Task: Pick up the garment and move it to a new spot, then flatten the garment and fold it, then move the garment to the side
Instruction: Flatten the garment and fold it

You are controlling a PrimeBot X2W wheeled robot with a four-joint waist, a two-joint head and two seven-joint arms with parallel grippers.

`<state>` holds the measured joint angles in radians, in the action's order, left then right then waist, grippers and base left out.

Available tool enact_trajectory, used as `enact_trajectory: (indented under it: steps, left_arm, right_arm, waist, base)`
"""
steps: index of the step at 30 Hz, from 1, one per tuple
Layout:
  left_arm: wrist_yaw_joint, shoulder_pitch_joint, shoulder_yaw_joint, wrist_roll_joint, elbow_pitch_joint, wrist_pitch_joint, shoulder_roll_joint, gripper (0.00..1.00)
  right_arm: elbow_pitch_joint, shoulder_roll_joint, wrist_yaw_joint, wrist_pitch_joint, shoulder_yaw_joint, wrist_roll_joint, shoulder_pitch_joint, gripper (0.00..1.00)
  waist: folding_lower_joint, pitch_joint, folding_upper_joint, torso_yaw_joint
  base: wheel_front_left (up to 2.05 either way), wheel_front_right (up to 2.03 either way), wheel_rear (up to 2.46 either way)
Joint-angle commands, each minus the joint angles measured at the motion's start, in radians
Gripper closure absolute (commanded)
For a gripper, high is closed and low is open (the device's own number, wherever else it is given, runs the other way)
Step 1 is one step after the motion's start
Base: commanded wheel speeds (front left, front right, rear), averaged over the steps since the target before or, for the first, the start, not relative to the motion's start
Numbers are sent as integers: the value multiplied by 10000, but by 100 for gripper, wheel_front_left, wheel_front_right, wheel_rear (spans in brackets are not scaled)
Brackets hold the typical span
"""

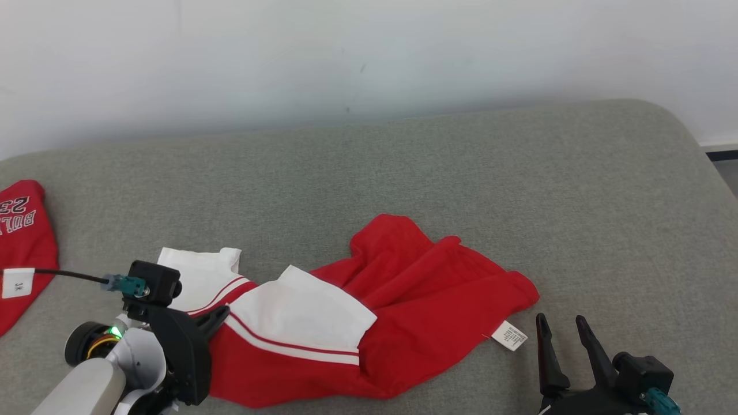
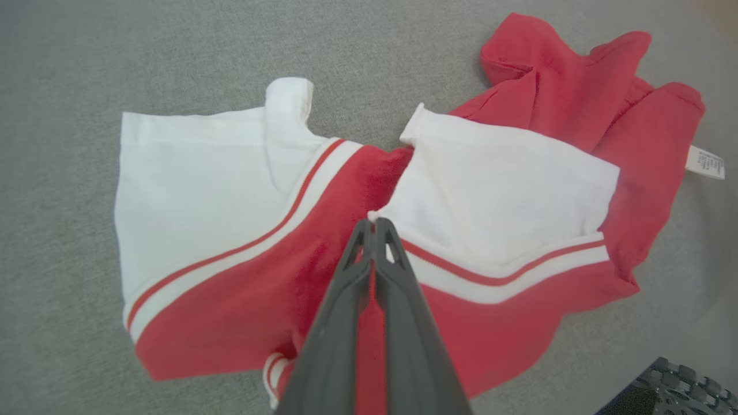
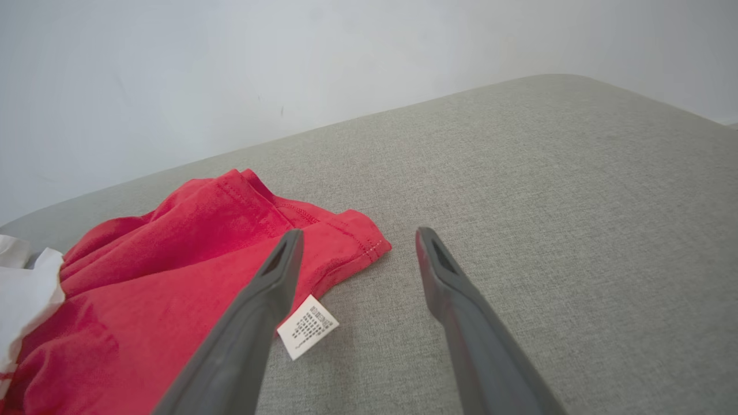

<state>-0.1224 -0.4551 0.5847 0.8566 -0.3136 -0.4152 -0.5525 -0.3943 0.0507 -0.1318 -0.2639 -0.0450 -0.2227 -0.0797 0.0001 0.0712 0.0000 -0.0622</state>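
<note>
Closest to view, the left gripper (image 1: 222,314) reaches in from the lower left, its two dark fingers (image 2: 346,323) clenched together with their tips on the garment (image 1: 403,288), where a white panel (image 2: 507,190) meets the red cloth; whether a fold is pinched between them I cannot tell. Rumpled and partly bunched, the garment lies on a grey upholstered surface (image 1: 461,173), near its front edge, between the two grippers. Its small white tag (image 1: 509,335) rests at the right end, just beside the right gripper (image 1: 560,318), whose fingers stand spread apart, holding nothing. A second red piece of clothing (image 1: 23,242) with black lettering lies at the far left edge.
</note>
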Motion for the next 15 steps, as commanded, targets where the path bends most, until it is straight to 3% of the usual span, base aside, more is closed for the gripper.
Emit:
enact_trajectory:
  steps: [1,6,15]
  left_arm:
    - [2,-72,-31,-96,112,217,-15,100]
    - [16,362,-162,-358,921,1153,-193,100]
    - [903,2816,-256,-578,2930,3155,-19,100]
  right_arm:
    - [50,-11,22,-8,-21,-46,127,0]
    - [84,-11,22,-8,-61,-105,200,0]
    - [183,-9,23,-10,-105,-210,430,0]
  waist:
    - [-1,-55,0,119]
    - [-1,-152,0,423]
    - [-1,-130,0,1013]
  base:
    - [0,0,0]
    - [0,0,0]
    - [0,0,0]
